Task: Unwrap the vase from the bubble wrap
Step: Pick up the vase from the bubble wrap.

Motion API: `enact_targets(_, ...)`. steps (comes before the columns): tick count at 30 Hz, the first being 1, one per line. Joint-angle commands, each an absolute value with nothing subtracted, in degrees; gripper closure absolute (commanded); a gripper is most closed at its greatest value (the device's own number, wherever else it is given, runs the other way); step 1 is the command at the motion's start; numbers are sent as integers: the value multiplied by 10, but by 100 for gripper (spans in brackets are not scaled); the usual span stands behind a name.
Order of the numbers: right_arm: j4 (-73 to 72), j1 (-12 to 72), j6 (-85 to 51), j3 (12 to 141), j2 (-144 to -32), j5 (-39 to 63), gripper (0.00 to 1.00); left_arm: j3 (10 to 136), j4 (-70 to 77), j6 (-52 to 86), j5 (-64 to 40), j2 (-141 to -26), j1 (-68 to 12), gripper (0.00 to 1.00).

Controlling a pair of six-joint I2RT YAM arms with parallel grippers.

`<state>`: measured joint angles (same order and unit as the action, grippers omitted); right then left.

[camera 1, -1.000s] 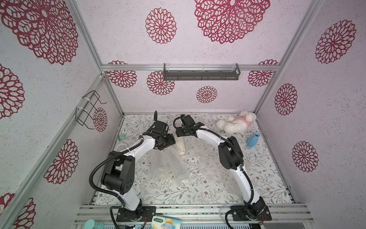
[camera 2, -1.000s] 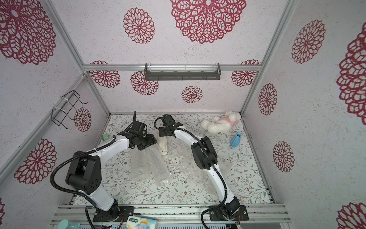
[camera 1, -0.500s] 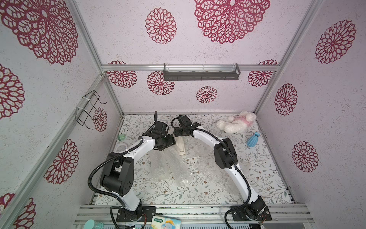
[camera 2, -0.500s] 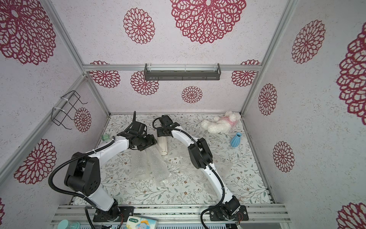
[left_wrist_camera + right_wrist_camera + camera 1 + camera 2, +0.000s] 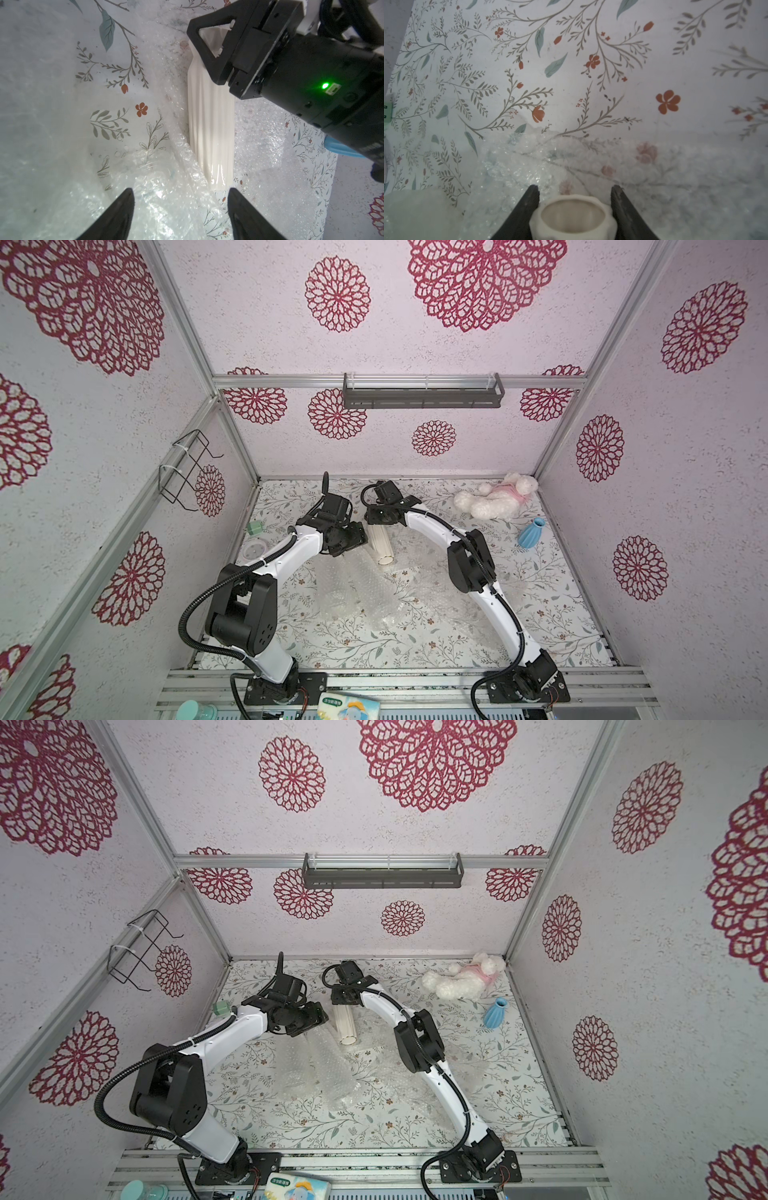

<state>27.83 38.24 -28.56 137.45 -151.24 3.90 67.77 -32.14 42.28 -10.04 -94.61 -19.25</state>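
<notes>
In both top views the cream vase (image 5: 380,545) (image 5: 345,1025) is seen lying on its side just above the middle of the table (image 5: 540,614). It is bare, and the bubble wrap (image 5: 365,593) (image 5: 316,1069) is spread loose and crumpled below it toward the frame's centre. From above, the left gripper (image 5: 356,537) is placed just left of the vase and the right gripper (image 5: 376,522) at its upper end. Their fingers are hidden by the wrist housings, so no grip can be read there. A plush toy (image 5: 494,499) and a blue vase (image 5: 532,533) are shown at the upper right of the table, well apart from both grippers.

What is hidden from above is supplied by the wrist views. In the right wrist view the cream vase (image 5: 572,216) is found at bottom centre, open mouth toward the camera. The right gripper (image 5: 574,188) is closed against its rim on both sides. Bubble wrap (image 5: 529,166) is laid beneath and beyond the mouth.

In the left wrist view the vase (image 5: 209,124) is shown lengthwise at centre, uncovered, with wrap (image 5: 158,197) along both flanks. One triangular finger of the right gripper (image 5: 207,43) is laid over its upper end. The left gripper (image 5: 180,192) is held wide apart at the bottom edge with nothing clamped. Crinkled wrap lies under it, and the vase's lower end sits just beside its right-hand finger; whether they touch cannot be told.
</notes>
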Motion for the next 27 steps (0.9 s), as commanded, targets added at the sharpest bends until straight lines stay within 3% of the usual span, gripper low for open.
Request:
enact_targets(1, 283, 374, -267, 1388, -1488, 30, 57, 695, -326, 417, -104, -932, -192, 26)
enact_targets(13, 249, 379, -222, 1331, -1375, 21, 62, 700, -323, 416, -106, -933, -193, 26)
enact_targets(27, 83, 399, -188, 1026, -1142, -24, 62, 695, -314, 415, -108, -920, -192, 26)
